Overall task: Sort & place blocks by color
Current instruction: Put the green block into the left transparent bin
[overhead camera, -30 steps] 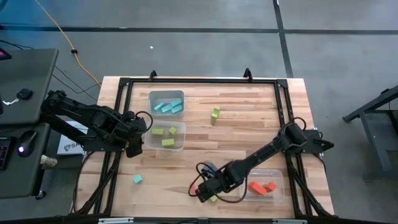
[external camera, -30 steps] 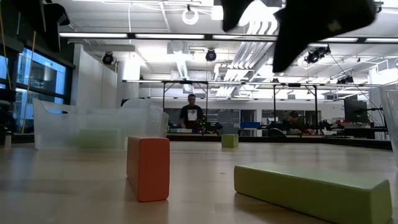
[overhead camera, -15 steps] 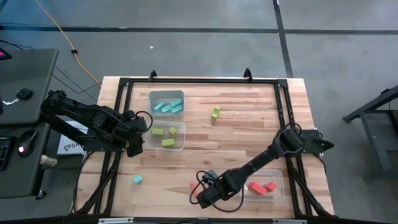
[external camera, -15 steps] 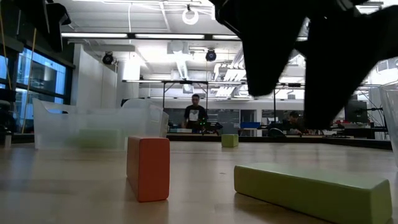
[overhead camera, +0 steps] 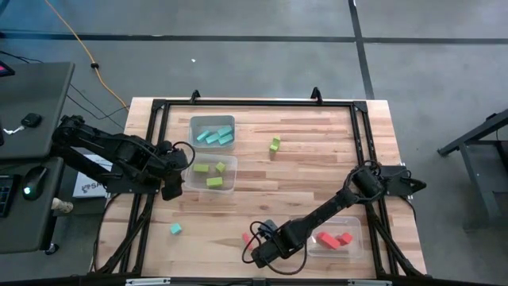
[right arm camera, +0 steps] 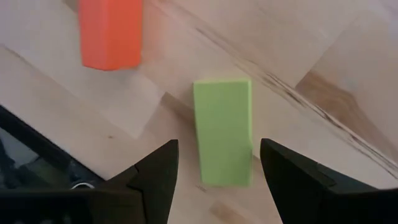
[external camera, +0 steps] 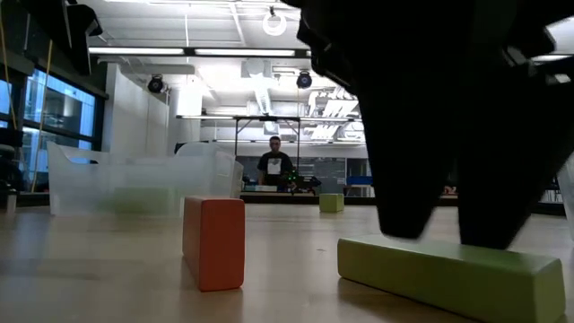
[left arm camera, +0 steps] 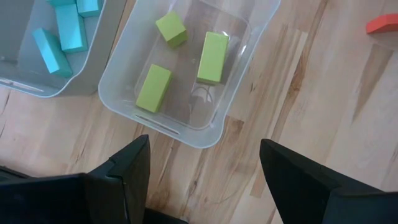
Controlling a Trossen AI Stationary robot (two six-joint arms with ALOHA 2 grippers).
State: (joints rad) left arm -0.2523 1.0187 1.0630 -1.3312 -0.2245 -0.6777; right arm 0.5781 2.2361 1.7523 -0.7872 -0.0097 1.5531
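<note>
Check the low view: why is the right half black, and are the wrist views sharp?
Low view: right gripper hangs backlit close to the lens, a dark silhouette over the green bar. Right wrist view: green bar is soft. Left wrist view: green blocks are sharp.

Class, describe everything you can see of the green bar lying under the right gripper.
The green bar is a solid lime-green rectangular block with a matte look, lying flat on the wooden table near its front edge. An orange block stands close beside it, apart. The right gripper is open, fingers straddling the bar, not visibly touching it.
</note>
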